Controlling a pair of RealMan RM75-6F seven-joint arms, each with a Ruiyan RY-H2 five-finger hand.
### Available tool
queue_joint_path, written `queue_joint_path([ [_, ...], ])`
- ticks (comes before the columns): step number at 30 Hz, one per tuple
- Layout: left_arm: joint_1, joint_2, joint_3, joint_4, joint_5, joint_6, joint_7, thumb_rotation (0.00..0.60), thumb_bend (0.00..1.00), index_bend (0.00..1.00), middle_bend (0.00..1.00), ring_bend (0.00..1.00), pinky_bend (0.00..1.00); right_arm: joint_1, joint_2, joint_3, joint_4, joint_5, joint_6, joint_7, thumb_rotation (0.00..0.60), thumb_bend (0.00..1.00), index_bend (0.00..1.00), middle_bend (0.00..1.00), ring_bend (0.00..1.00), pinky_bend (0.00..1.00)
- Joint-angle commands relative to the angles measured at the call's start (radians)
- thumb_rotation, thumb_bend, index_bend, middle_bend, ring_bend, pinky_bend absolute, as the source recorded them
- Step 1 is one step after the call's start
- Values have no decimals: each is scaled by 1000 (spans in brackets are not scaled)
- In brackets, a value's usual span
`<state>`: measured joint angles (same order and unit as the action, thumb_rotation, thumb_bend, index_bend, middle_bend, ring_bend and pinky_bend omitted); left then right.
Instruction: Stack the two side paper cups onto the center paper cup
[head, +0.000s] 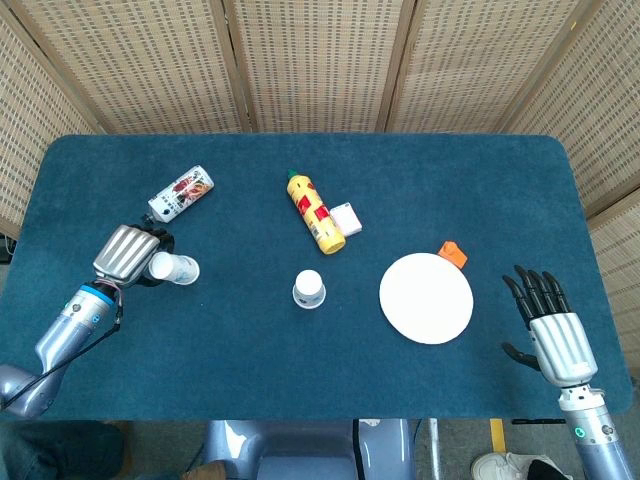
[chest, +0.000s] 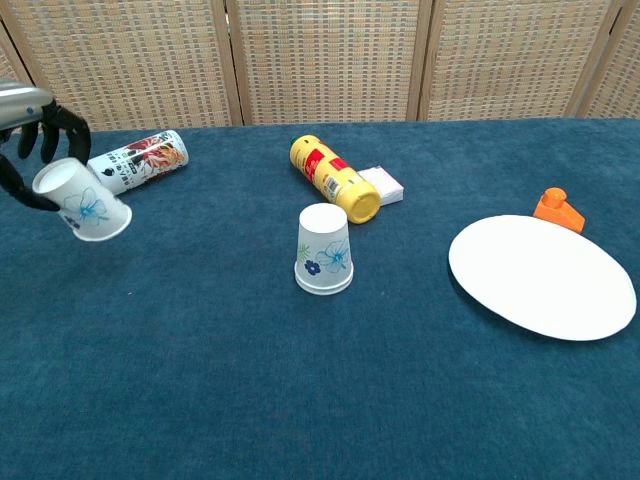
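Note:
The centre paper cup (head: 309, 290) (chest: 325, 250) stands upside down on the blue table, white with small flower prints. My left hand (head: 128, 255) (chest: 30, 135) holds a second paper cup (head: 173, 267) (chest: 82, 201) by its closed end, lifted off the table and tilted, its mouth pointing right. My right hand (head: 552, 325) hovers open at the table's right front, fingers spread, holding nothing; the chest view does not show it. A third cup's rim is visible under the centre cup.
A printed bottle (head: 181, 194) (chest: 137, 163) lies just behind the left hand. A yellow bottle (head: 314, 212) (chest: 334, 178) and a small white box (head: 346, 217) (chest: 381, 184) lie behind the centre cup. A white plate (head: 426, 297) (chest: 543, 276) and an orange piece (head: 452, 253) (chest: 558, 209) are on the right.

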<state>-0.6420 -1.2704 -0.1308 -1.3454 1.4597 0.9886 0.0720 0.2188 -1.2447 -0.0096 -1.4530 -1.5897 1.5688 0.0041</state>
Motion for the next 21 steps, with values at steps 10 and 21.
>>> queue_joint_path([
  [10, -187, 96, -130, -417, -157, -125, 291, 600, 76, 562, 481, 505, 537, -23, 15, 20, -16, 1, 3, -90, 600, 0, 71, 4, 0, 0],
  [21, -326, 13, -142, -431, -397, -169, 539, 600, 76, 562, 481, 505, 535, -37, 29, 32, -44, 10, -12, -113, 600, 0, 71, 1, 0, 0],
])
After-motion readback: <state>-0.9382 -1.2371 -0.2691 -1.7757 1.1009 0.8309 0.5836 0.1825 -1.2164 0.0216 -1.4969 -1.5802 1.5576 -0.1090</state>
